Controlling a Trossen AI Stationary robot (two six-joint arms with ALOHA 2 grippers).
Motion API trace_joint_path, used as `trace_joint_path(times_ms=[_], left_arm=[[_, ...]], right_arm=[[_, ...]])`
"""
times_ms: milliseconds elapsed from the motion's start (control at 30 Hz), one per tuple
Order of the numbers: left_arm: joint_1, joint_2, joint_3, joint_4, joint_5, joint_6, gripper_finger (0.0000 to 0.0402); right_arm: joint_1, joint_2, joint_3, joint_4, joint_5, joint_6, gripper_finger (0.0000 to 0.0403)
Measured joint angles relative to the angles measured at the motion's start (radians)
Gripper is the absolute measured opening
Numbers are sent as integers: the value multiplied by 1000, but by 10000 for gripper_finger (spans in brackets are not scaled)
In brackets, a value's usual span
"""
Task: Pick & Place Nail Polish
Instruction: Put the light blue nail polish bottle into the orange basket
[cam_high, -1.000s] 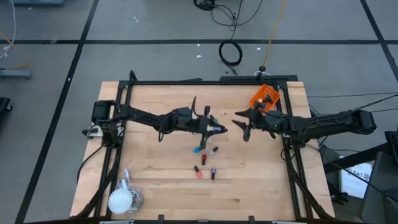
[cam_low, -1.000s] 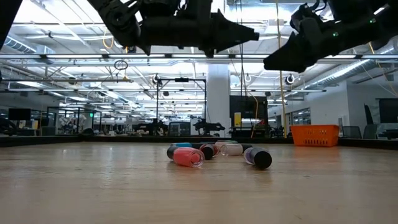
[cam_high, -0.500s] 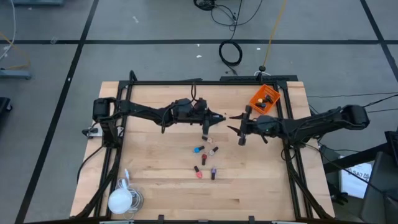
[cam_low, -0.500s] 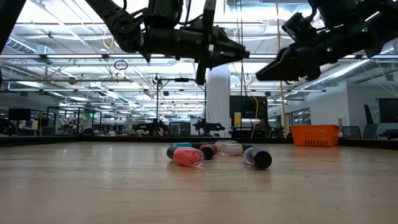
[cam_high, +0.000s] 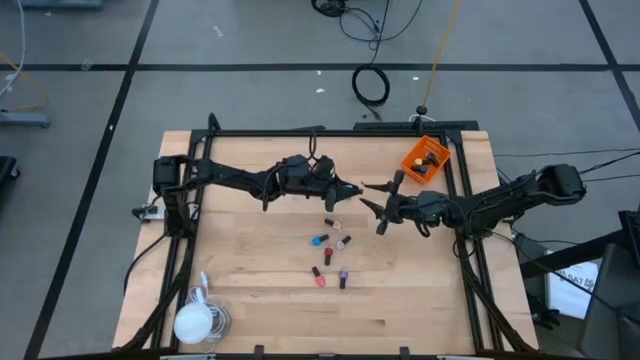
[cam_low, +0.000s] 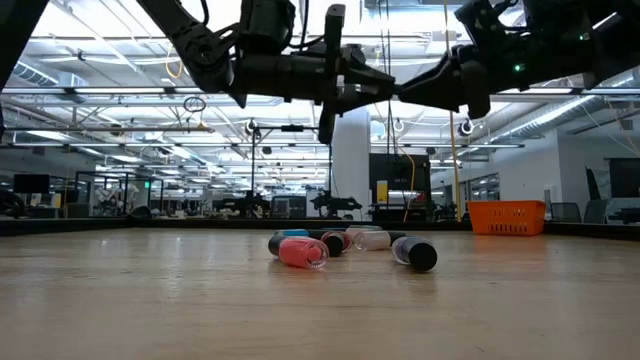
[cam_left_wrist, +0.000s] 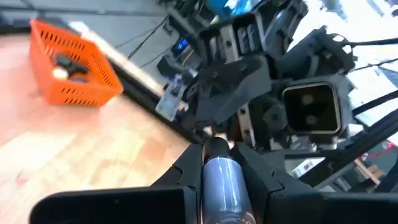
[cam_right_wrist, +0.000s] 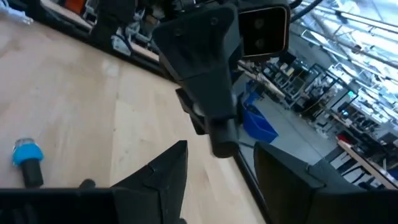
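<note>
Above the middle of the wooden table (cam_high: 250, 290), the left gripper (cam_high: 352, 190) and the right gripper (cam_high: 372, 196) meet nearly tip to tip, both well clear of the surface. The left gripper is clamped on a pale bluish nail polish bottle (cam_left_wrist: 221, 180), which lies lengthwise between its fingers (cam_left_wrist: 186, 168) with the dark cap pointing out toward the right gripper. The right gripper's fingers (cam_right_wrist: 163, 167) stand apart, one on each side of that cap; whether they touch it cannot be told. Below and just beside the two grippers, on the near side, the other nail polish bottles (cam_high: 331, 255) lie loosely scattered on the table, among them a pink one (cam_low: 300, 252) and a purple one (cam_low: 412, 252) on their sides. Beyond the right gripper, toward the table's far right corner, stands the orange bin (cam_high: 425, 158) with a few bottles inside. Well apart from the left gripper, at the near left corner, lies a white lamp-like object (cam_high: 195, 322).
</note>
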Motion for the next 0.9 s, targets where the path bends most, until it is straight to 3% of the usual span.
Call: trace_joint_path(times_ms=[400, 733, 900], left_arm=[[-31, 27, 19, 67, 1, -23, 54], [-60, 174, 191, 36, 61, -60, 54], [-56, 198, 226, 39, 81, -59, 54]], right_arm=[[0, 0, 0, 29, -84, -5, 172], [6, 80, 0, 134, -105, -13, 216], [6, 85, -3, 157, -81, -20, 212]])
